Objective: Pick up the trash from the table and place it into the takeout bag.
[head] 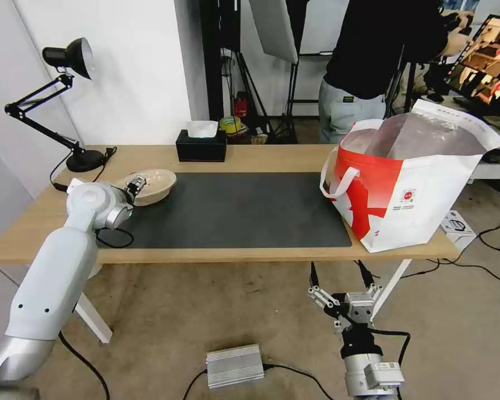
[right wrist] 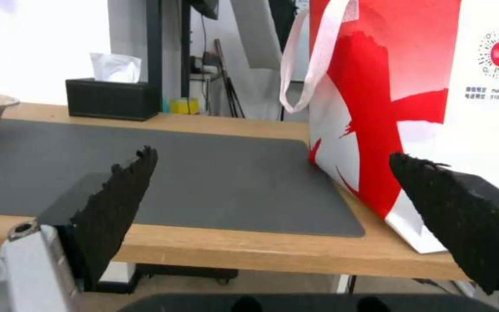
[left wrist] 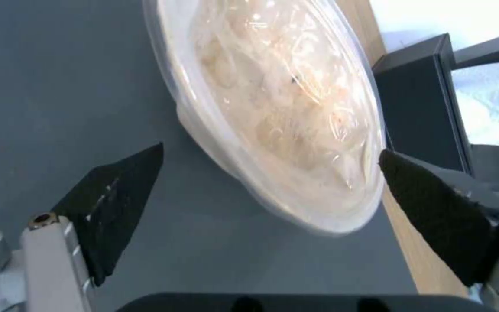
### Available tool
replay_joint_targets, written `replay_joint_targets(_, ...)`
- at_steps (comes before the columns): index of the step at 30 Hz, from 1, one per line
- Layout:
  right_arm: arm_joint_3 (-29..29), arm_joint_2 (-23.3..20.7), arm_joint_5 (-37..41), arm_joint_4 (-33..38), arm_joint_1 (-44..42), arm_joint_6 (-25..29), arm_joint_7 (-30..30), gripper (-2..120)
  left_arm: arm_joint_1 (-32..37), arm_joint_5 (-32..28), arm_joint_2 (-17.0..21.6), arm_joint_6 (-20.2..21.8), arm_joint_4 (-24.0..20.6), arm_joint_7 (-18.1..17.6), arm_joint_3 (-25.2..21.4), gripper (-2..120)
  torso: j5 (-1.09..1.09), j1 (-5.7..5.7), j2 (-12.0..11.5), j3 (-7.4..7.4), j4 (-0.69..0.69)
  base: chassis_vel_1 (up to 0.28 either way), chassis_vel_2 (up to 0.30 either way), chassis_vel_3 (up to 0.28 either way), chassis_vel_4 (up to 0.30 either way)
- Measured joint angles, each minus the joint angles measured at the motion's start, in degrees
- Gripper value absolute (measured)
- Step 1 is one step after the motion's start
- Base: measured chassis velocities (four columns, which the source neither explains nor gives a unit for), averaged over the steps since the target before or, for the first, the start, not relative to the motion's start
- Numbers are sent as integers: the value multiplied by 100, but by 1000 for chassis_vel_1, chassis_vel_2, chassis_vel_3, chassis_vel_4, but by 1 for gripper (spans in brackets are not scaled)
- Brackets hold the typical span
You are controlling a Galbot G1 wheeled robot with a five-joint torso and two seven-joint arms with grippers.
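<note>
The trash in view is a shallow beige bowl [head: 153, 186] with crumpled clear film inside, resting on the left end of the dark grey mat [head: 233, 214] on the table [head: 272, 158]. My left gripper [head: 136, 184] is at the bowl's near-left rim. In the left wrist view it [left wrist: 271, 151] is open, with the bowl [left wrist: 278, 108] lying between its two black fingers, its rim at the right finger's tip. The takeout bag [head: 411, 189] stands open on the table's right end. My right gripper [head: 341, 283] hangs open in front of the table's front edge, facing the bag [right wrist: 411, 108].
A black tissue box [head: 201, 145] sits at the table's back edge, just beyond the bowl. A black desk lamp [head: 66, 100] stands at the back left corner. A silver box [head: 234, 365] lies on the floor. A person stands behind the table.
</note>
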Motion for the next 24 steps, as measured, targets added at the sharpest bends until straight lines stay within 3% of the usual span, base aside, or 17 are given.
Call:
replay_joint_targets(15, 0, 0, 0, 0, 0, 0, 0, 100, -146, 172, -101, 27, 329, 229, 25, 100, 0, 0, 0, 0, 0, 0, 0, 0, 0)
replay_joint_targets(24, 0, 0, 0, 0, 0, 0, 0, 100, -390, 358, -248, 110, 746, 370, 80, 100, 0, 0, 0, 0, 0, 0, 0, 0, 0)
